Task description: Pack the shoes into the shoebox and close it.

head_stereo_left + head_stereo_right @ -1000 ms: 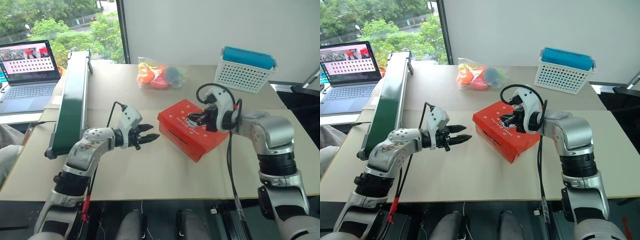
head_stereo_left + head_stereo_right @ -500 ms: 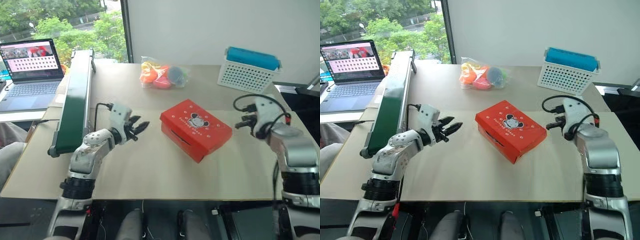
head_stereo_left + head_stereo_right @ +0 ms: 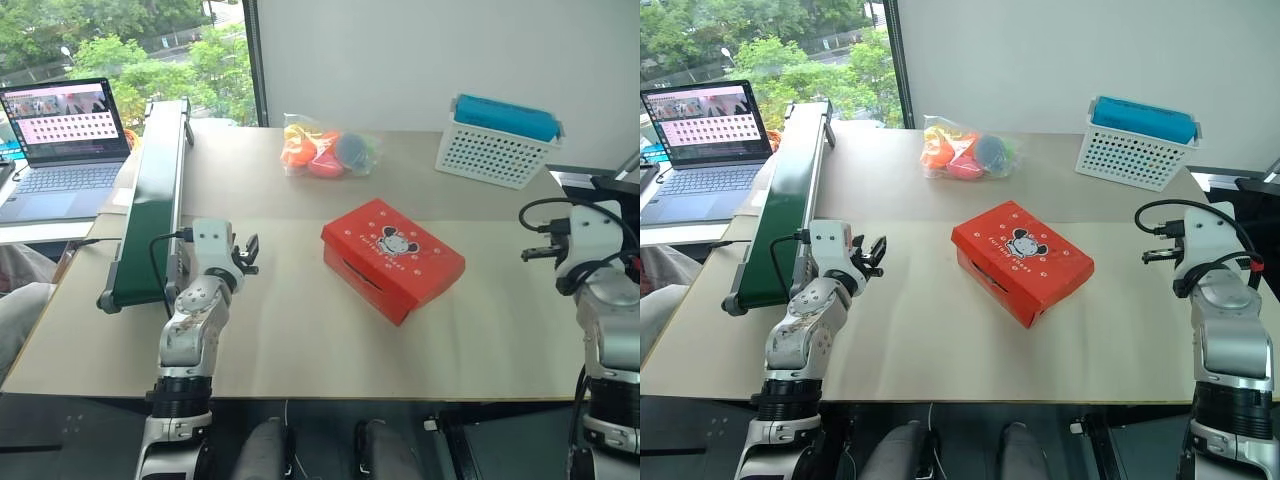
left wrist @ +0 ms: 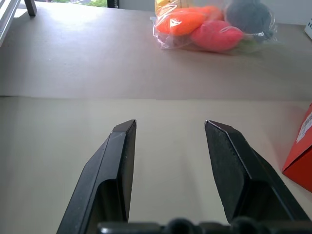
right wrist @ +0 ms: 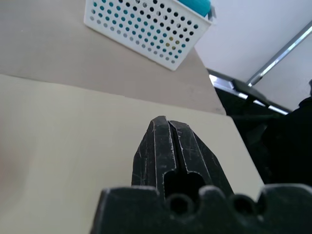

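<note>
A laptop (image 3: pixel 62 140) stood open at the far left, on a separate surface beyond the table (image 3: pixel 300 330) edge, its screen lit. Just right of it, a long dark green conveyor unit (image 3: pixel 150 200) ran along the left edge of the table, from near to far.

The left gripper (image 4: pixel 169 127) was positioned beside the near end of the conveyor unit, above the bare tabletop and well apart from the shoebox. Its two black fingers (image 4: pixel 117 161) stood parted with a clear gap between them and nothing in that gap. In the left wrist view, a corner of the shoebox appeared at the frame edge.

At the far side of the table lay a clear bag of orange, pink and blue toys (image 3: pixel 325 150).

The shoebox (image 3: pixel 392 258) rested near the centre of the table, set at an angle to the table edges. Its lid was down, with the cartoon mouse picture facing up. Neither gripper touched the shoebox.

A white perforated basket (image 3: pixel 497 140) with a blue top stood at the far right corner.

The right gripper (image 5: pixel 167 121) was positioned near the right edge of the table, well apart from the shoebox. Its fingers were pressed together with no object between them.
</note>
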